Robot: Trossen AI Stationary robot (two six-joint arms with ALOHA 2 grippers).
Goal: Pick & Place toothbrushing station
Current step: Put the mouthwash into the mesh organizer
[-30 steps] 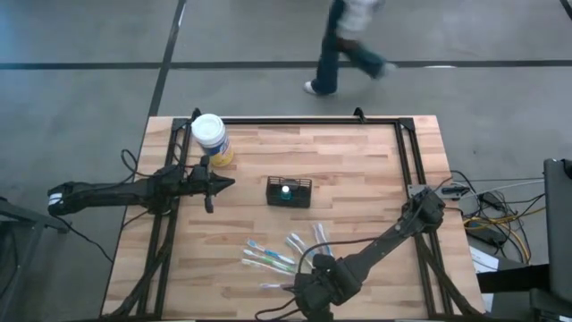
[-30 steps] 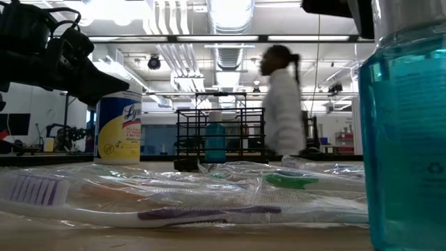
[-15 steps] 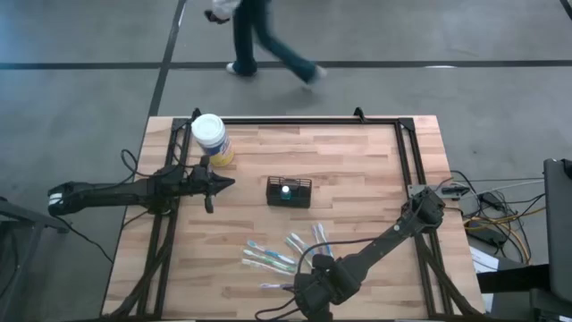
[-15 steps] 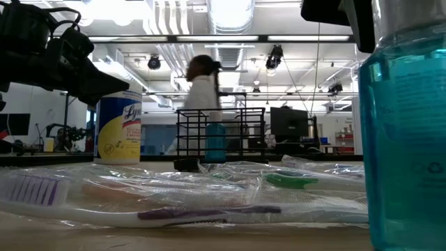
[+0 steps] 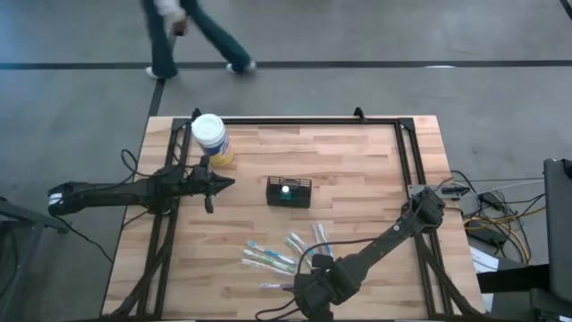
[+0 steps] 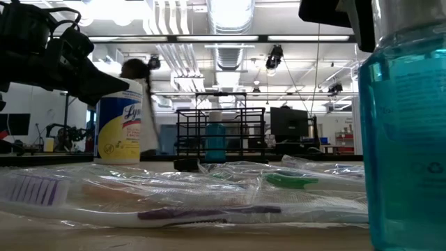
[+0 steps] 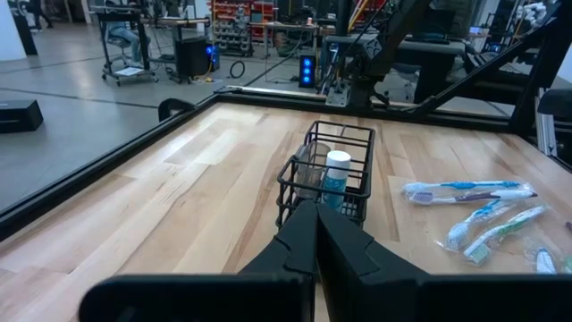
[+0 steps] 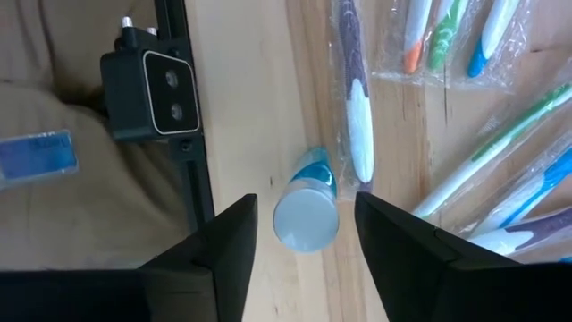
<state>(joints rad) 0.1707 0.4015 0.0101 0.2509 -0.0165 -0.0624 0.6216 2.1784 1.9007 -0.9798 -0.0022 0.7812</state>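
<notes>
Right tool (image 8: 302, 246) is seen hanging over the table's (image 5: 357, 170) near edge, fingers (image 8: 219, 250) about half open, one to each side of a small upright blue bottle (image 8: 307, 207) with a white cap. The bottle stands free between them; contact cannot be made out. Just beside the bottle lies a wrapped toothbrush (image 8: 353, 107), and more wrapped toothbrushes (image 5: 281, 250) are fanned out beyond the tool toward the table's middle. A black camera block (image 8: 150, 85) is fixed on the frame rail close by, so little room is left on that side.

Left tool (image 5: 225, 183) is held over the table's left part, fingers pressed together, nothing gripped. The caddy (image 5: 289, 191) stands straight ahead of it, well apart, upright, with a white-capped blue bottle (image 7: 335, 174) inside. Bare wood lies between tool and caddy. A yellow-labelled jar (image 5: 211, 139) stands near the tool's side, toward the far edge.

Only the right wrist view shows the bottle between the right tool's fingers; from above it is hidden under the arm. The low view shows that bottle (image 6: 408, 132) filling the right margin and the caddy (image 6: 219, 132) behind the wrapped brushes. A person (image 5: 179, 31) is seen on the floor beyond the far edge.
</notes>
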